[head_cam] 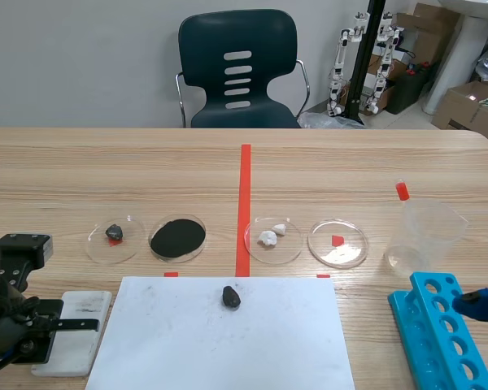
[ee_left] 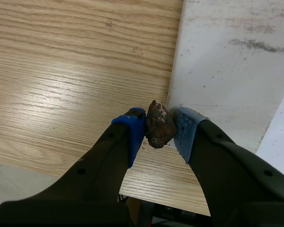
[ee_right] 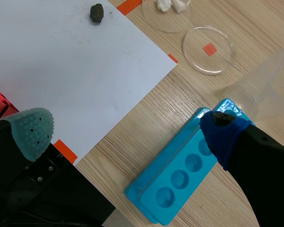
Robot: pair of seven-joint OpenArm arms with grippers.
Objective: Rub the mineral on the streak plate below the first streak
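Bench (head_cam: 106, 162): light wood, fills most of scene view; dark chair (head_cam: 238, 69) behind it, upper centre. White sheet (head_cam: 220, 349): lower centre. Blue tube rack (head_cam: 439, 333): lower right, just beside R tool (ee_right: 128, 132), whose pads are spread wide w/ nothing between. Streak plate (ee_left: 227, 71): white tile, lower left of scene, beside sheet's left edge; one grey streak (ee_left: 255, 45) on it, well ahead of L tool (ee_left: 160, 130). Clear beaker (head_cam: 427, 236): right, behind rack. Four petri dishes in a row, mid-frame, left to right: dish w/ dark chip (head_cam: 114, 240), dish of black powder (head_cam: 177, 237), dish w/ white lumps (head_cam: 273, 240), dish over red mark (head_cam: 337, 243). Black stone (head_cam: 231, 296): on sheet, near its far edge. Mineral (ee_left: 158, 125): rusty-brown lump pinched between L tool's blue pads, at plate's edge where tile meets bench; contact w/ tile cannot be told.
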